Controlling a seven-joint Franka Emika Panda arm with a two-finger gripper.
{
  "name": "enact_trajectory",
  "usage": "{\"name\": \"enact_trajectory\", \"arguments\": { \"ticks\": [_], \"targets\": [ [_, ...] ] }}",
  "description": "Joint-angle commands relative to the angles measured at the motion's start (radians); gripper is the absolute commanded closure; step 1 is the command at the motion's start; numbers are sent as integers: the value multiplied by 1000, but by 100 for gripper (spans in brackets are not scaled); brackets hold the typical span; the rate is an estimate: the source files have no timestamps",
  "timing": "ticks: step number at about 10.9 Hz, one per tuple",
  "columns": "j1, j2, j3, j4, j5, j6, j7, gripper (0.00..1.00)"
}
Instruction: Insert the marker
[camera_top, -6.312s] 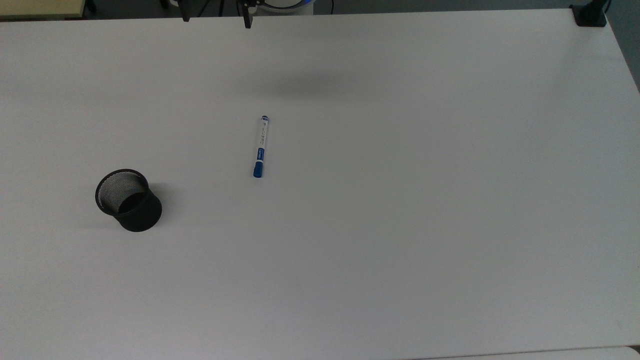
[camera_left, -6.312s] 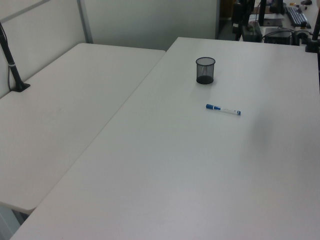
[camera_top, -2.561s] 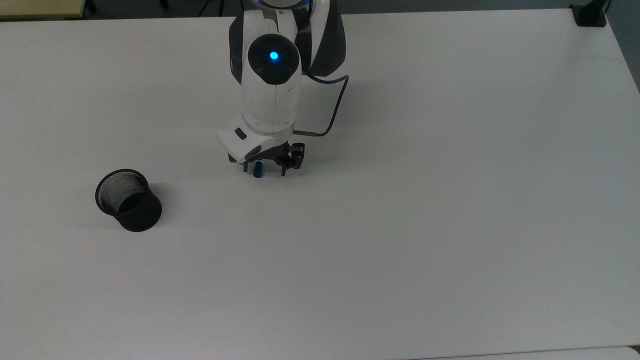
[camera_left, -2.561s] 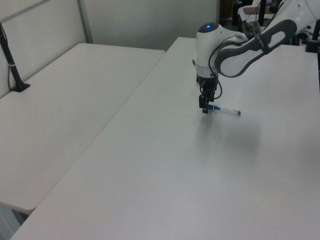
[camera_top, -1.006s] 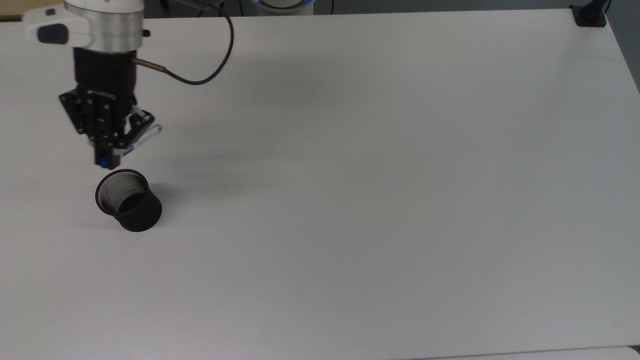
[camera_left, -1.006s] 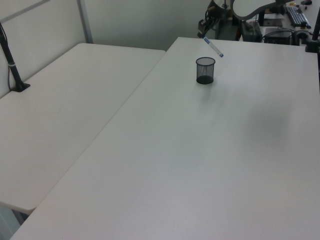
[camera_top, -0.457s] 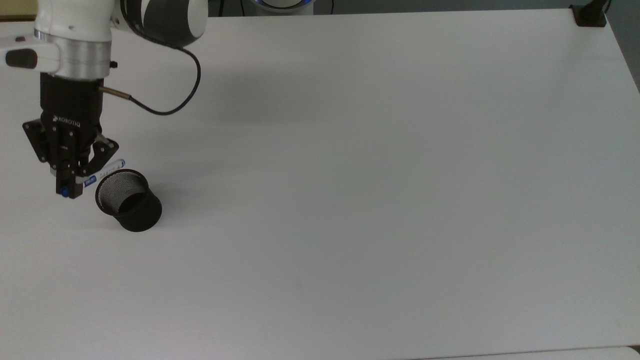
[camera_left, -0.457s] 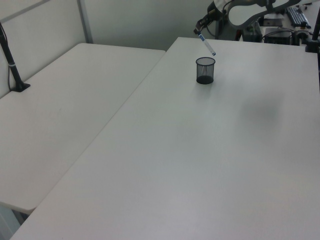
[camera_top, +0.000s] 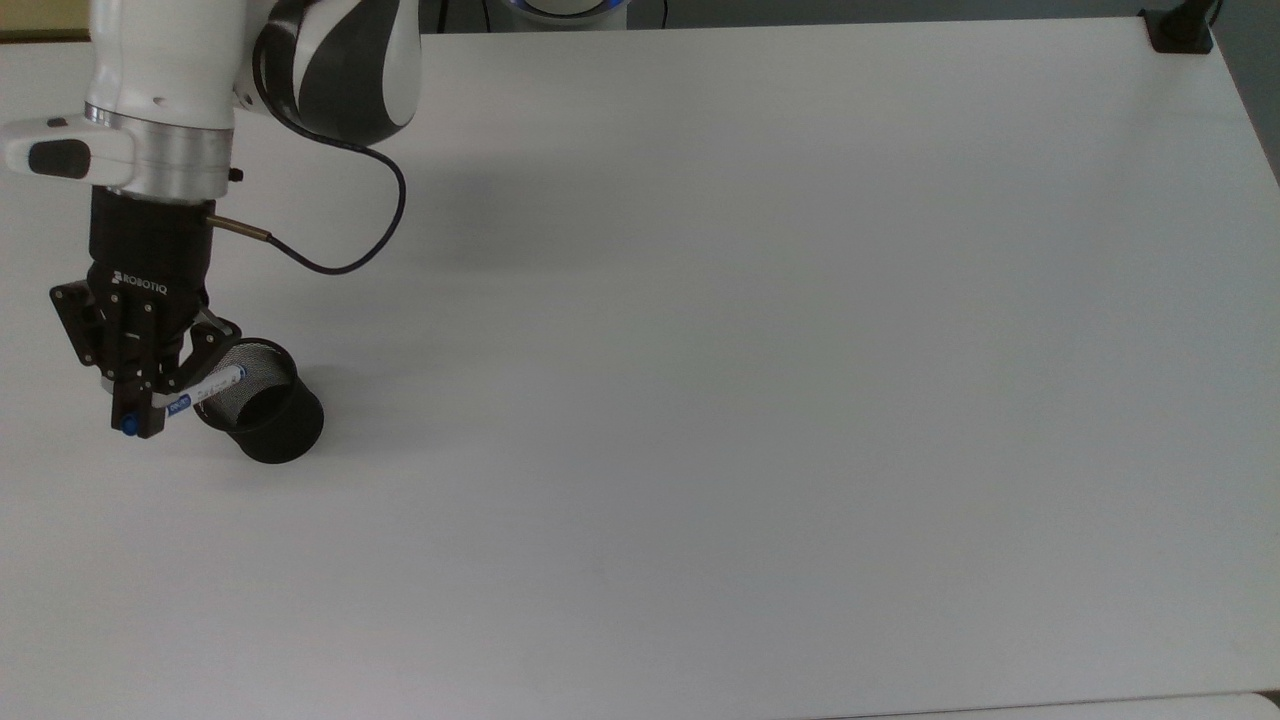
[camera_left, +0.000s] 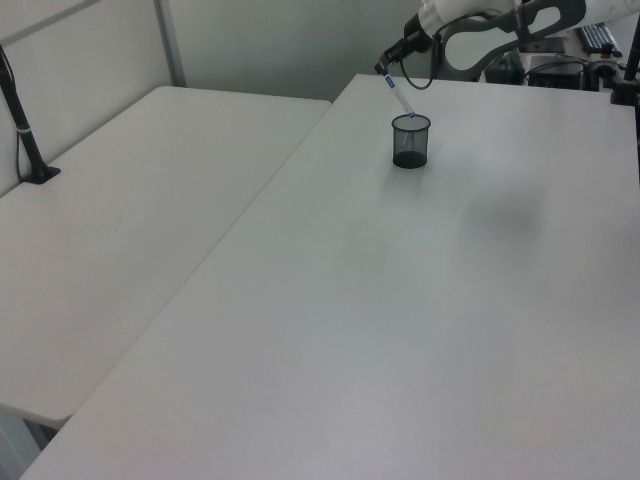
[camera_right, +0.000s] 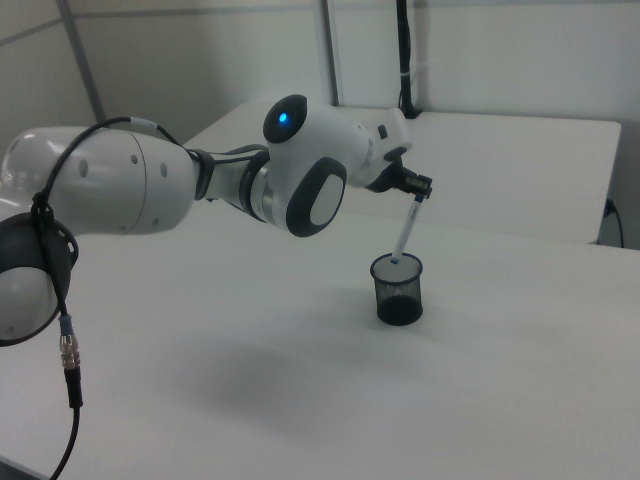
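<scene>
My gripper is shut on the marker, a slim white barrel with blue ends, holding it by its blue cap end. The marker hangs tilted. Its lower end reaches the mouth of the black mesh cup, at the rim nearest the gripper. In the right view the marker slopes down from the gripper to the cup, with its tip at rim level. The left view has the gripper above and left of the cup, and the marker points down into the opening.
The white table stretches wide to the top view's right of the cup. A black clamp sits on its far right corner. The gripper's cable loops beside the wrist. A second table adjoins it on the left view's left.
The marker was lifted off the table's middle and carried to the cup. In the last half second the gripper came lower, bringing the marker's free end to the cup's mouth.
</scene>
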Motion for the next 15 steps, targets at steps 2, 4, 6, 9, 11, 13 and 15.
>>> {"name": "enact_trajectory", "arguments": {
  "ticks": [2, 4, 6, 9, 11, 13, 15],
  "targets": [
    [11, 4, 3, -72, 21, 60, -106, 100],
    [19, 4, 1, -104, 17, 92, -115, 100],
    [19, -2, 3, -136, 17, 94, -158, 94],
    [15, -16, 3, -145, 20, 90, -151, 24],
    [15, -33, 3, -145, 29, 80, -144, 3],
    [21, -98, 3, -164, 31, 41, -88, 0],
    [48, -215, 3, -153, 31, -214, -52, 0]
  ]
}}
